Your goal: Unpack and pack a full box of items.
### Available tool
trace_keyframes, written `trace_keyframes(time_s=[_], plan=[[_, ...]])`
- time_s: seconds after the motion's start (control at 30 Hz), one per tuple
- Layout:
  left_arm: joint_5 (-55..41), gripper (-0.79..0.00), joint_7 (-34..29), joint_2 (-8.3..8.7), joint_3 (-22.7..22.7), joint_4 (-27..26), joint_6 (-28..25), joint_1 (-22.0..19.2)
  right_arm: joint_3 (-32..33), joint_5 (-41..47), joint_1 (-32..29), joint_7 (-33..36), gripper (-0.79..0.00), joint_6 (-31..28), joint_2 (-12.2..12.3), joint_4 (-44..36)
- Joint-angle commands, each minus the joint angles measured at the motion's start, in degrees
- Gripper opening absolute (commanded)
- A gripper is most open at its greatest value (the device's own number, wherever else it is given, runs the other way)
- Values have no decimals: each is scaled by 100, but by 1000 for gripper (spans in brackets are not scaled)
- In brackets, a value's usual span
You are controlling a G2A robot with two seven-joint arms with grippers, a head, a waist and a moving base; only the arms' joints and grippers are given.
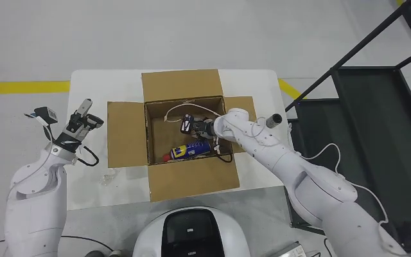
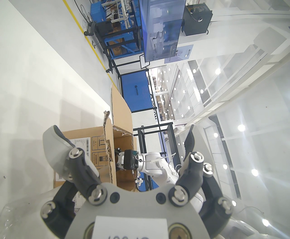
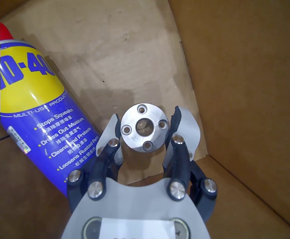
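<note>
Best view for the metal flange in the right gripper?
Right wrist view: the metal flange sits face-on between the fingers of the right gripper, centre bore and four holes clear. Top view: that gripper is down in the cardboard box, flange too small to tell. Left wrist view: gripper far off, flange not discernible.

A white bench (image 1: pixel 96 83) stands on a pale grey floor (image 1: pixel 192 32). A yellow line (image 1: pixel 32 86) is painted on the floor by the bench's far side, and a second yellow stripe (image 1: pixel 290 88) slants away past the other end. A scrap of crumpled clear plastic (image 1: pixel 108 177) lies on the bench near its front edge. Close beside the bench stands a dark metal stair frame (image 1: pixel 359 109) with a slanting rail. The left wrist view takes in the hall beyond: a large screen (image 2: pixel 163 29), a black box (image 2: pixel 197 19), blue racks (image 2: pixel 108 15) and a blue panel (image 2: pixel 133 92) — and round ceiling lights (image 2: pixel 241 127) shining.
</note>
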Motion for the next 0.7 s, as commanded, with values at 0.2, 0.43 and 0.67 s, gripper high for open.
trace_keyframes(time_s=[0.2, 0.43, 0.67], plan=[[0, 0, 0, 0, 0, 0, 0, 0, 325, -27, -94, -463, 0, -189, 132, -405], [0, 0, 0, 0, 0, 0, 0, 0, 1512, -15, -989, -875, 0, -431, 794, -2017], [0, 0, 0, 0, 0, 0, 0, 0, 3251, -161, -2908, -707, 0, -730, 1492, -4609]])
